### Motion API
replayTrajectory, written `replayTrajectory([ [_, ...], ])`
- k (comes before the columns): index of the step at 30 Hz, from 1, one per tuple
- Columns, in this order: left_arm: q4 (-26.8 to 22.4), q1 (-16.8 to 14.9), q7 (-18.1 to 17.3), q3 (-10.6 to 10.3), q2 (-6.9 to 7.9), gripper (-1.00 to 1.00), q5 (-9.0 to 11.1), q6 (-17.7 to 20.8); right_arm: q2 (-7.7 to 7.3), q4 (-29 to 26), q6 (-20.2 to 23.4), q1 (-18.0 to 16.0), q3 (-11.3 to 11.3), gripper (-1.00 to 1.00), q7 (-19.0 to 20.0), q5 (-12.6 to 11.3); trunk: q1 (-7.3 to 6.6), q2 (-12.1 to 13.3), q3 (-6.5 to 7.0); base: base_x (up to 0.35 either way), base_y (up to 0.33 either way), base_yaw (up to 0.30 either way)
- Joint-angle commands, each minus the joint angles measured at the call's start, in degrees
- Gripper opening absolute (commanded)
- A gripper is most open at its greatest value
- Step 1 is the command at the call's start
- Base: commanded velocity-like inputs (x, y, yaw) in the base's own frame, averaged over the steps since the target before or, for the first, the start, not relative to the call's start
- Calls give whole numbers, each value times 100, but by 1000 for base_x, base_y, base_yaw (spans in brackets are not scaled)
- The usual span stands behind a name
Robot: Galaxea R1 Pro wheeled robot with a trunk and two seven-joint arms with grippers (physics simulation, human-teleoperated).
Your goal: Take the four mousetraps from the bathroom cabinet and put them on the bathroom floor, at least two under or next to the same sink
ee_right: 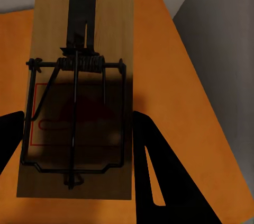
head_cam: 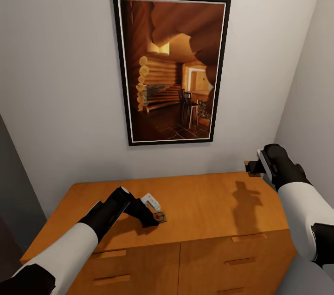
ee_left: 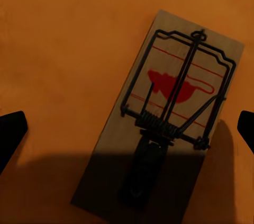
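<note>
**One trap under my left gripper, one clamped in my right**

A mousetrap (head_cam: pixel 160 217) lies flat on the cabinet (head_cam: pixel 204 206) top, near its front edge and left of the middle. My left gripper (head_cam: pixel 155 219) hangs right over it, fingers spread wide to either side of the wooden base and not touching it. My right gripper (head_cam: pixel 253 167) is up at the cabinet's back right corner, closed on a second mousetrap (ee_right: pixel 79 86) across its width. A framed picture (head_cam: pixel 171 68) hangs on the wall above.
</note>
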Motion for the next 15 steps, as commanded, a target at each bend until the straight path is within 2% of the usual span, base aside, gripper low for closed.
replayTrajectory([
  [1,12,-4,4,4,-13,100,-50,16,2,-5,21,-5,-12,-100,21,24,1,-7,-9,0,0,0],
  [15,205,-17,106,5,-107,100,-49,14,2,-5,21,-5,-13,-100,21,24,1,-7,-9,0,0,0],
])
